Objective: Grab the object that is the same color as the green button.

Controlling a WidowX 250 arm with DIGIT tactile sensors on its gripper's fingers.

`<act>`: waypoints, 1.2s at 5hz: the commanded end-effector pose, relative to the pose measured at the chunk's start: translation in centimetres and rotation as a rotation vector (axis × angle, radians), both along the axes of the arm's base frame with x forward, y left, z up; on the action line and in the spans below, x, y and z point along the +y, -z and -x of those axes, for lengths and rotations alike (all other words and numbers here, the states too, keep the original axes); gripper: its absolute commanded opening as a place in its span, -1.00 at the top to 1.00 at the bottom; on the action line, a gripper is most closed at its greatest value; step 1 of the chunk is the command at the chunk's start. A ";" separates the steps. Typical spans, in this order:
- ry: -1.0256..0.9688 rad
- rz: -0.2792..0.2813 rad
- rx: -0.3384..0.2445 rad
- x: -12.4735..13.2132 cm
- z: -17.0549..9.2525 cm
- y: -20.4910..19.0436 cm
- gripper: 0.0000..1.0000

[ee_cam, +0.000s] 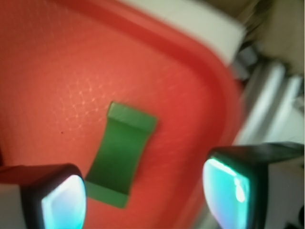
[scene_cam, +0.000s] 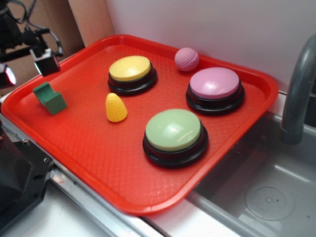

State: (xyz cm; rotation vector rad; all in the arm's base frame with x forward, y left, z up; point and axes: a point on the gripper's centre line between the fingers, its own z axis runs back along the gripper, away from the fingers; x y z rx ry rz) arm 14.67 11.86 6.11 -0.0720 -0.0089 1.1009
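Green block (ee_cam: pixel 121 155) on the red tray (ee_cam: pixel 57 67), lying free below the spread fingers of the claw (ee_cam: pixel 145 195), closer to the left finger (ee_cam: pixel 62 200), touching neither. Near tray's rim. Green button (scene_cam: pixel 173 130) well apart from claw, beyond the yellow corn toy (scene_cam: pixel 115 107).

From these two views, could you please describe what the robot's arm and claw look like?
In the wrist view, the claw has two dark, rounded-rectangular fingers with glossy pale pads that reflect cyan-white light. In the exterior view, only part of the arm shows at the upper left: black hardware with dark cables looping around it, a small pale block and a red glow at the frame edge.
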 end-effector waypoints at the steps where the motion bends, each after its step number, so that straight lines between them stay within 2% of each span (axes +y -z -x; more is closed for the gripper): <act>1: 0.006 0.031 0.001 -2.0 -1.2 3.8 -1.00; 3: 0.018 0.040 0.057 -3.8 -1.3 5.0 -1.00; 4: 0.054 0.046 0.062 -4.5 -1.0 4.5 1.00; 5: 0.204 0.079 0.030 -4.8 -1.5 3.0 1.00; 6: 0.394 0.082 -0.045 -4.8 -1.9 0.9 1.00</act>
